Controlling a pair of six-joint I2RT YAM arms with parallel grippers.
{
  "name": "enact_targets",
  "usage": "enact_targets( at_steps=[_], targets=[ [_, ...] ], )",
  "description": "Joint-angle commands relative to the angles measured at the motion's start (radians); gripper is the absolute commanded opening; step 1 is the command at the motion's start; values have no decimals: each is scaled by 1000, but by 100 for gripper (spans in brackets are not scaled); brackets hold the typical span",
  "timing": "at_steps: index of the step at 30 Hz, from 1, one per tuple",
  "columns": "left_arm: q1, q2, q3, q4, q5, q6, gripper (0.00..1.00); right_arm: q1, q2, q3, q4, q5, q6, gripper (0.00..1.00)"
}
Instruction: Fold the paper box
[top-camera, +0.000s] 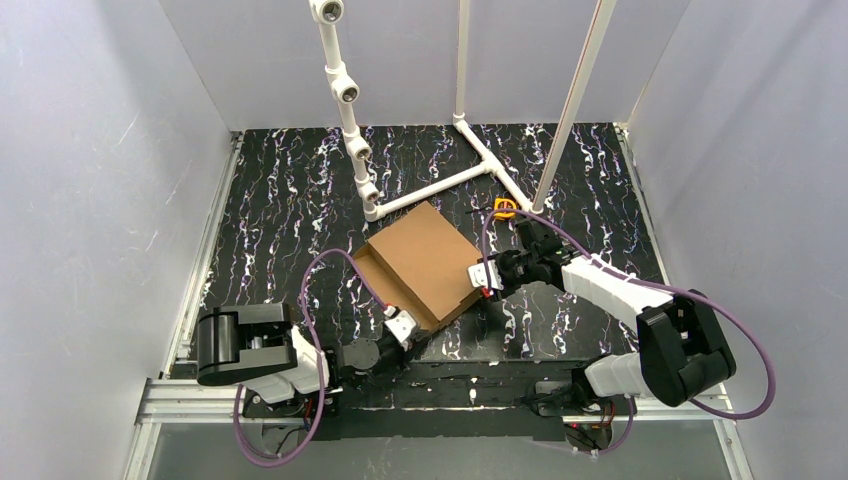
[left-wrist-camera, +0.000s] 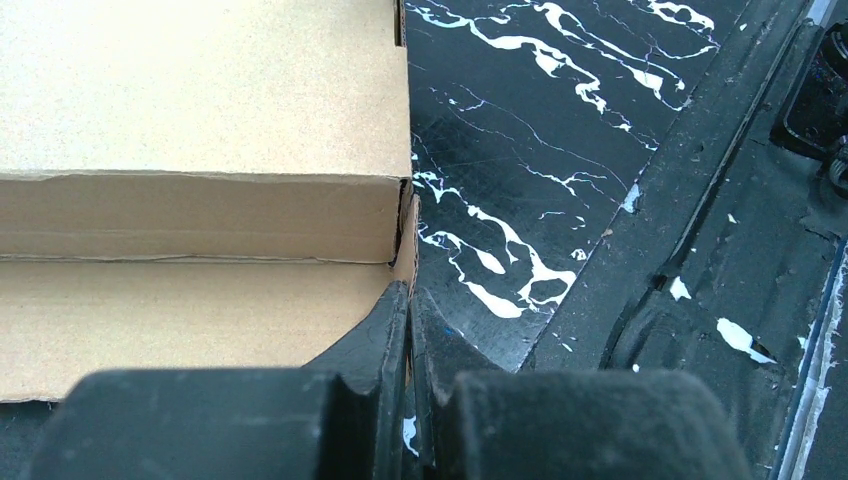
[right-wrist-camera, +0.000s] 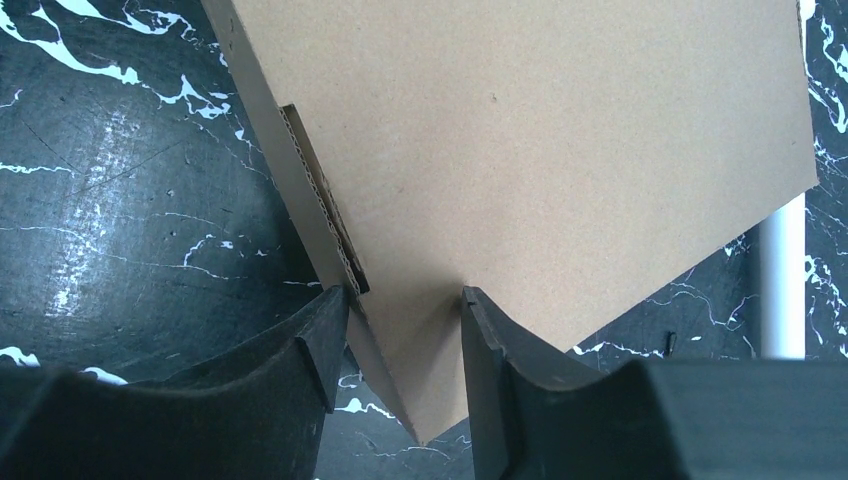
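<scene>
While the paper box (top-camera: 420, 262) sits on the counter (top-camera: 280, 200) just before the white pipe frame (top-camera: 430, 190), my left jaws clamp its corner tab farthest from that frame, anchoring it; my right jaws stand apart astride a side corner, likely to press the lid.

Brown paper box (top-camera: 425, 262) at ctr, L pincer (top-camera: 402, 324) at near corner, R pincer (top-camera: 483, 277) at rt edge
</scene>
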Motion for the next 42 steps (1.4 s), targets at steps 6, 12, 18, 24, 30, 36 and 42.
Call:
enact_targets(
  at_steps=[6, 12, 18, 24, 30, 36, 42],
  targets=[
    [-2, -40, -25, 3, -15, 0, 0, 1, 54, -13, -74, 72, 18, 51],
    [-2, -43, -30, 5, -29, -10, 0, 1, 59, -13, -75, 70, 18, 51],
    [-3, -41, -31, 6, -45, -35, 0, 3, 62, -11, -77, 69, 18, 51],
    [-3, -54, -32, 4, -60, -64, 0, 5, 65, -11, -80, 69, 16, 50],
    [-2, -71, -18, -17, -66, -94, 0, 7, 66, -11, -80, 67, 16, 50],
    [-1, -106, 28, -113, -33, -90, 0, 11, 69, -11, -82, 66, 16, 50],
    [-1, -205, 94, -309, -13, -74, 0, 17, 73, -9, -88, 62, 15, 50]
  ],
)
